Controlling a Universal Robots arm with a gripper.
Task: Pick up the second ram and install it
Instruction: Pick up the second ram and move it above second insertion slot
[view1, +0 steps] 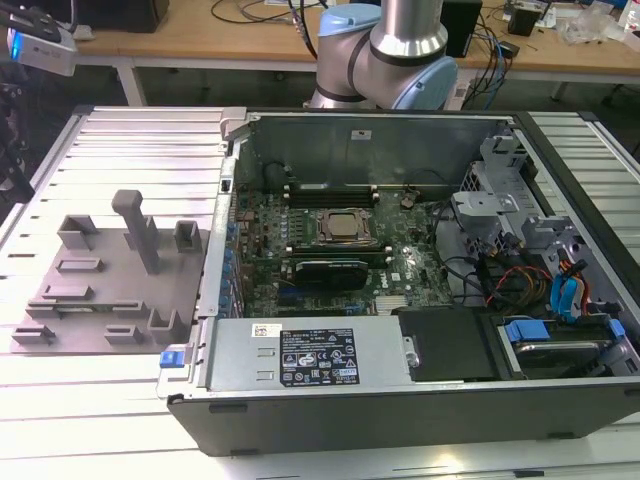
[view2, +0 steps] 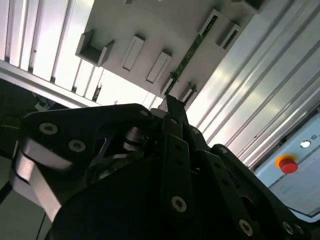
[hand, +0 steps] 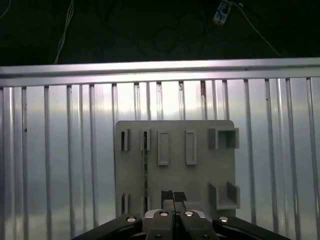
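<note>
The second ram (hand: 145, 172) is a thin green stick standing on edge in a slot row of the grey holder plate (hand: 200, 175). In the second wrist view the ram (view2: 192, 50) runs as a narrow green strip across the plate (view2: 150, 25). My gripper (hand: 173, 196) hangs well above the plate, shut, its two dark pads together with nothing between them. It sits a little to one side of the ram's line. In the exterior view the plate (view1: 100, 265) lies on the ribbed metal table to the left of the open computer case (view1: 400, 405).
Inside the case lie the motherboard (view1: 400, 270) and the CPU socket (view1: 345, 227), with ram slots beside the socket. Drive cages and cables (view1: 540, 280) crowd the case on the exterior view's right. Upright pegs (view1: 135, 225) rise from the plate. A red button (view2: 286, 164) sits beyond the table.
</note>
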